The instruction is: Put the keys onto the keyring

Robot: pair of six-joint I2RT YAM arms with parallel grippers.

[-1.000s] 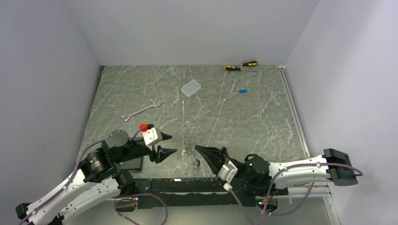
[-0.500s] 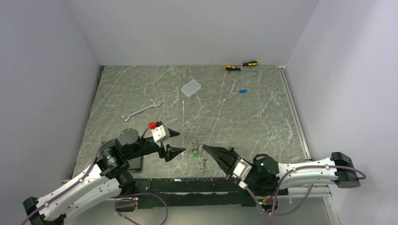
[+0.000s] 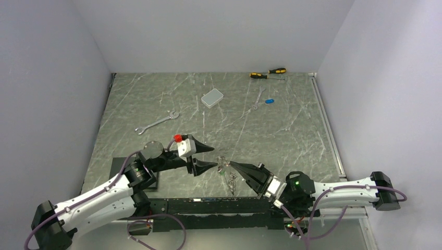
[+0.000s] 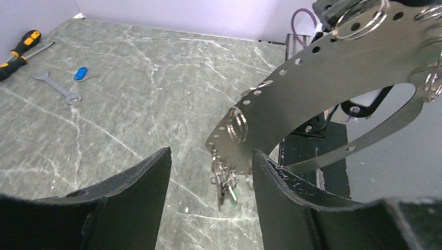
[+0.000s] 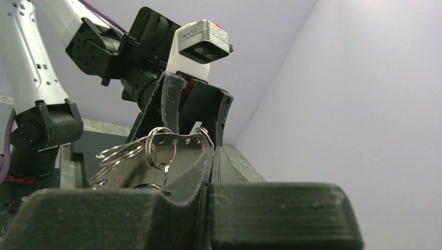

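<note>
Down at lower centre the right claw [image 3: 233, 165] clamps the keyring [image 4: 312, 83] — keys [image 4: 225, 185] dangling beneath — and the left claw [image 3: 214, 157] faces it, parted. Blue key [image 3: 269, 101] lies upper right; grey box [image 3: 212, 97] hides its contents.

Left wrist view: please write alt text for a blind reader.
The open left gripper faces a perforated metal keyring with a small bunch of keys hanging from it. A blue key and a wrench lie beyond.
</note>
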